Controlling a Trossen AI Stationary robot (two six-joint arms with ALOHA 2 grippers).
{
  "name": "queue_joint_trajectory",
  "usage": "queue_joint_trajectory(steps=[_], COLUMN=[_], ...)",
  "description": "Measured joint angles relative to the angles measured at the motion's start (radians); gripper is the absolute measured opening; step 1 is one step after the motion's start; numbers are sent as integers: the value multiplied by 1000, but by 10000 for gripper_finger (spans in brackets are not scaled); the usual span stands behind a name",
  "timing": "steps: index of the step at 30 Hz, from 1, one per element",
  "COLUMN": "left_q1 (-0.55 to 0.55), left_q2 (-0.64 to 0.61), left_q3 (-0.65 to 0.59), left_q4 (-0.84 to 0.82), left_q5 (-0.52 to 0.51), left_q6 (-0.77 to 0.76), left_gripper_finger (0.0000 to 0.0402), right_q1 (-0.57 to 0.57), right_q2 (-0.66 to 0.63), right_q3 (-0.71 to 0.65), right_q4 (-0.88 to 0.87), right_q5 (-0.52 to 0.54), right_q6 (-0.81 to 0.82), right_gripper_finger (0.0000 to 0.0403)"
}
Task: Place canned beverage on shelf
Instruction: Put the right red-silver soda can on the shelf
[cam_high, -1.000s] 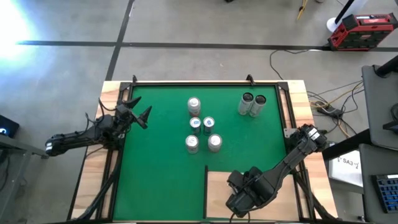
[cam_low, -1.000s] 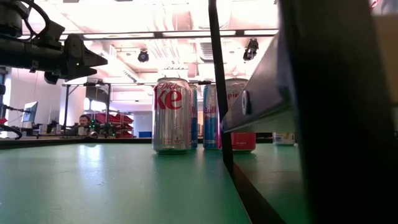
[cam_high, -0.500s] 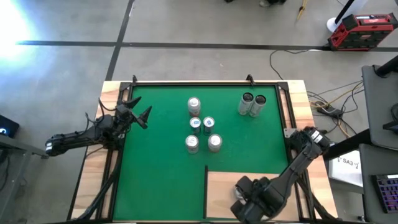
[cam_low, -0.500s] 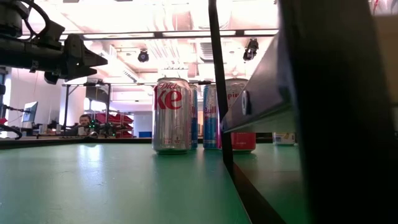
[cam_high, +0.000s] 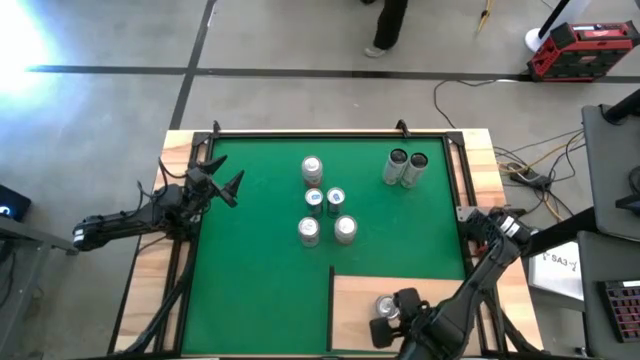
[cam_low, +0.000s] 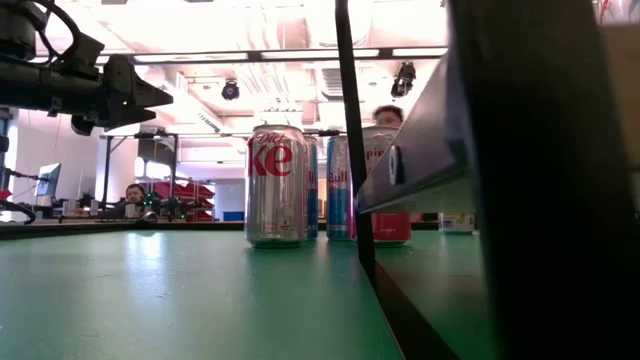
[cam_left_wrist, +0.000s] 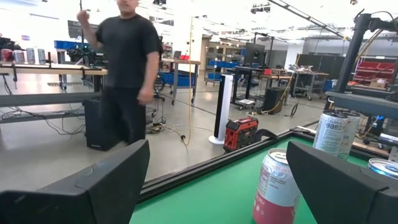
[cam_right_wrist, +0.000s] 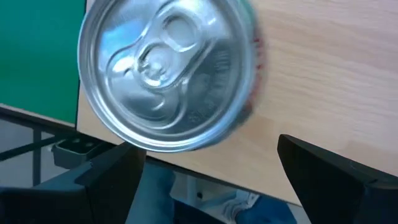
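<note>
A silver-topped can (cam_high: 388, 308) stands upright on the shelf (cam_high: 440, 292), a pale wood panel at the near right of the green mat (cam_high: 260, 270). The right wrist view shows its top (cam_right_wrist: 168, 68) from above. My right gripper (cam_high: 395, 320) is open over the shelf. Its fingers (cam_right_wrist: 106, 180) stand apart on either side of the can, on the can's near side, and touch nothing. My left gripper (cam_high: 225, 185) is open and empty above the mat's left edge. It also shows in the low view (cam_low: 125, 92).
Several more cans stand on the mat: a group at the middle (cam_high: 325, 205) and two at the far right (cam_high: 406, 168). The low view shows the nearest can (cam_low: 277, 185) and the shelf's dark edge (cam_low: 420, 160). A person walks on the floor beyond the table (cam_left_wrist: 127, 68).
My right arm has drawn back toward the table's near right corner. It has uncovered the can, which stays upright on the shelf. A person has walked into view beyond the far edge.
</note>
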Motion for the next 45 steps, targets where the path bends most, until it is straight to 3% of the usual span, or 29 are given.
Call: queue_joint_trajectory(steps=[14, 36, 45], left_q1=[0, 0, 0], left_q2=[0, 0, 0], left_q3=[0, 0, 0], left_q4=[0, 0, 0], left_q5=[0, 0, 0], left_q6=[0, 0, 0], left_gripper_finger=[363, 363, 363], right_q1=[0, 19, 26], right_q2=[38, 133, 167], right_q3=[0, 0, 1], right_q4=[6, -41, -79], right_q5=[73, 347, 406], right_q6=[-37, -96, -89], right_gripper_finger=[354, 354, 354])
